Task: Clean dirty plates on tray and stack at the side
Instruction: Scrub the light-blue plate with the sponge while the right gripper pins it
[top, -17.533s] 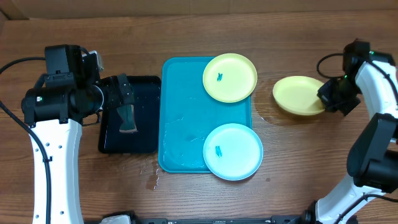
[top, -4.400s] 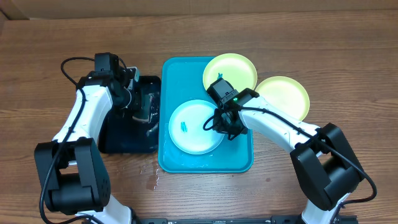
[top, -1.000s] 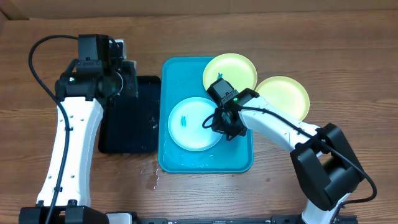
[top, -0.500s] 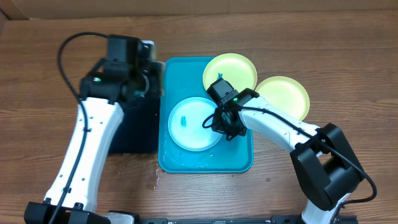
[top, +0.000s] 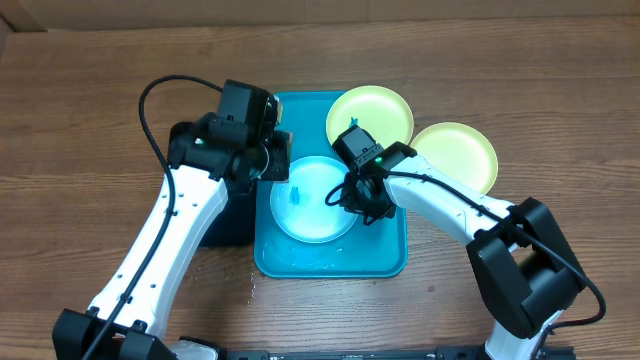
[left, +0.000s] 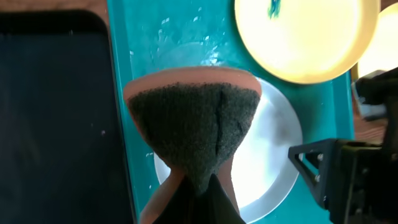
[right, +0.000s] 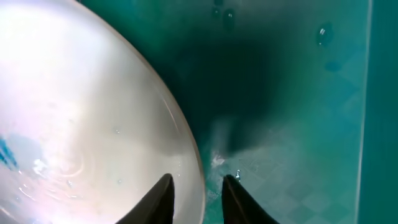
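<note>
Small black rectangular plastic tray lying flat on brown wooden table. Folded sponge, orange with a dark green scratchy side, squeezed thin at the bottom. Little wet spots on the wood.

A brown wooden table with a strong lengthwise grain fills nearly the whole view. A pale beige strip runs along its far edge, and a black bar lies along the near edge. A small wet patch darkens the wood. The light is even and soft, casting only faint shadows.
</note>
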